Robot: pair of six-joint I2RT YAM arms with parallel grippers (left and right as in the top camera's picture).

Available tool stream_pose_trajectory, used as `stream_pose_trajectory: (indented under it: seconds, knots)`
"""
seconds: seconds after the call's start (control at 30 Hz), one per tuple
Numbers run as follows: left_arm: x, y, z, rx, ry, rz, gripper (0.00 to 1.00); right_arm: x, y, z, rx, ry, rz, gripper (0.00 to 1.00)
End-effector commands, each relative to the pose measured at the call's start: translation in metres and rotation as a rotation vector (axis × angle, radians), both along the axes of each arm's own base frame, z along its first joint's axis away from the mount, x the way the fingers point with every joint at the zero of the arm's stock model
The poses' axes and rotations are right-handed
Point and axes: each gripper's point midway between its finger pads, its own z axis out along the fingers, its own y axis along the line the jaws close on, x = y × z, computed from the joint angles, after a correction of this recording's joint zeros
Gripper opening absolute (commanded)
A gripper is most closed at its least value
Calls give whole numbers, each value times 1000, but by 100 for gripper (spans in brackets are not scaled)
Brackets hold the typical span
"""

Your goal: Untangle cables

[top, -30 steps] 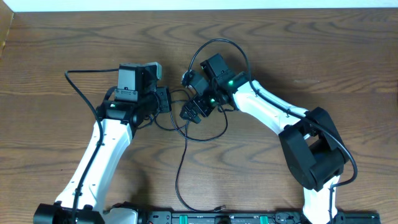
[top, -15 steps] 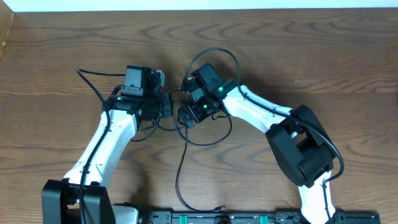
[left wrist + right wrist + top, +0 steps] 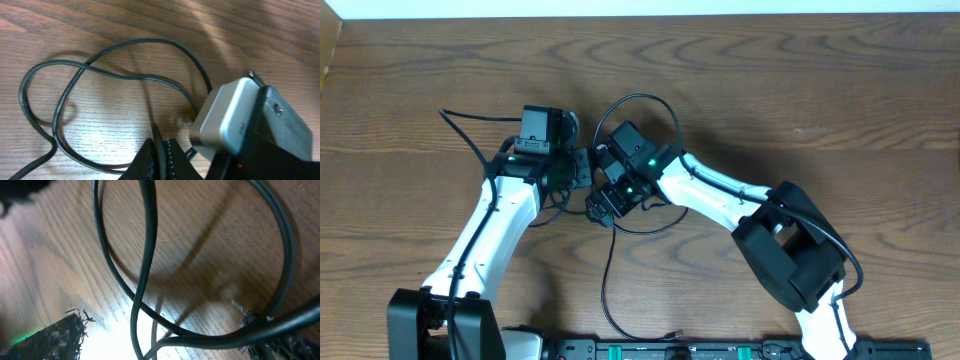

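A long black cable loops under the two grippers, and its tail runs down to a plug at the front edge. My left gripper is shut on a strand of the black cable, with more loops lying on the table beyond it. My right gripper sits close beside the left one. Its fingers are spread open, and black cable strands cross between them. One strand lies against the right finger. I cannot make out a white cable.
The wooden table extends to all sides. My right arm's grey camera housing is very close to the left gripper. A black wire runs along the left arm. The base rail lies at the front edge.
My right gripper has moved left, up against the left gripper, and the wire along the right arm has shifted left with it. The left arm swung slightly right early on, then held still.
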Motion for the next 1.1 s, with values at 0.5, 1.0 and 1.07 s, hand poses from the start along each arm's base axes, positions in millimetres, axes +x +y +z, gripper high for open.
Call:
stream_pose_trajectory:
  seconds: [0.5,1.0,1.07]
  knots:
    - [-7,-1,-4,-11,42,18,35,17,-10,-61,-113,111,-364,1]
    - [-1,-13,51,-87,-141,-34,72,103,-138,-73,-257,107,-759,1]
    - [0,-13,58,-90,-166,-34,72,117,-166,-73,-267,119,-824,1]
